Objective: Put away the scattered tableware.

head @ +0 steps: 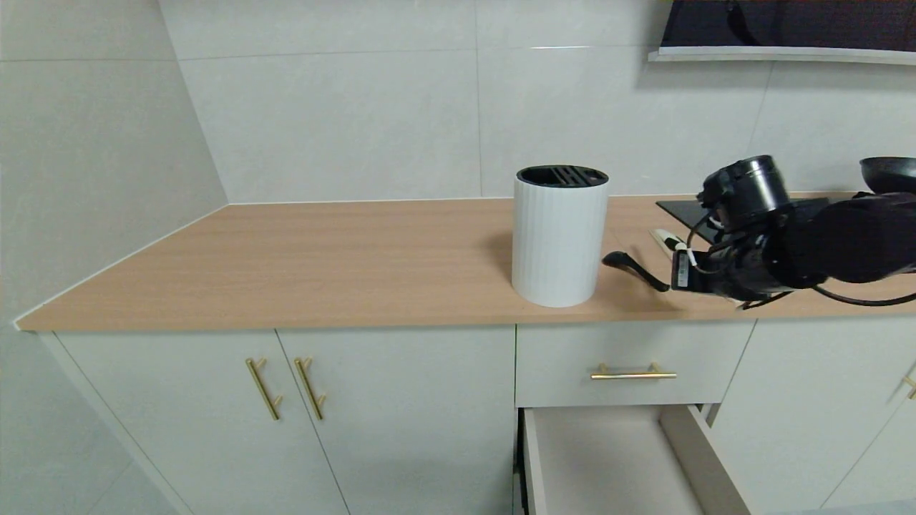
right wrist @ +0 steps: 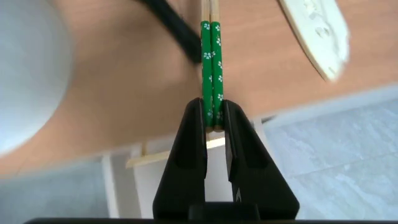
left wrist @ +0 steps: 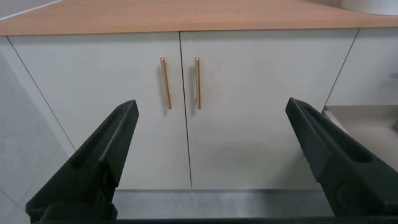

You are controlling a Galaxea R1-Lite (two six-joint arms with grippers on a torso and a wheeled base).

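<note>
A pair of chopsticks (right wrist: 210, 56) with green, white-dotted ends is pinched in my right gripper (right wrist: 214, 111), which is shut on them just above the wooden counter (head: 322, 257). In the head view this gripper (head: 678, 275) hangs right of the white ribbed utensil holder (head: 558, 239) with its black slotted top. A black utensil handle (head: 631, 266) lies on the counter between holder and gripper, seen also as a black handle (right wrist: 171, 28) beside the chopsticks. A white-bladed knife (right wrist: 316, 34) lies nearby. My left gripper (left wrist: 214, 155) is open, low in front of the cabinet doors.
A drawer (head: 608, 458) stands pulled out below the counter, under a shut drawer with a gold handle (head: 633, 373). Two cabinet doors with gold handles (left wrist: 181, 82) face the left gripper. A black cooktop (head: 687, 209) and a dark pan (head: 889, 172) sit at the counter's right.
</note>
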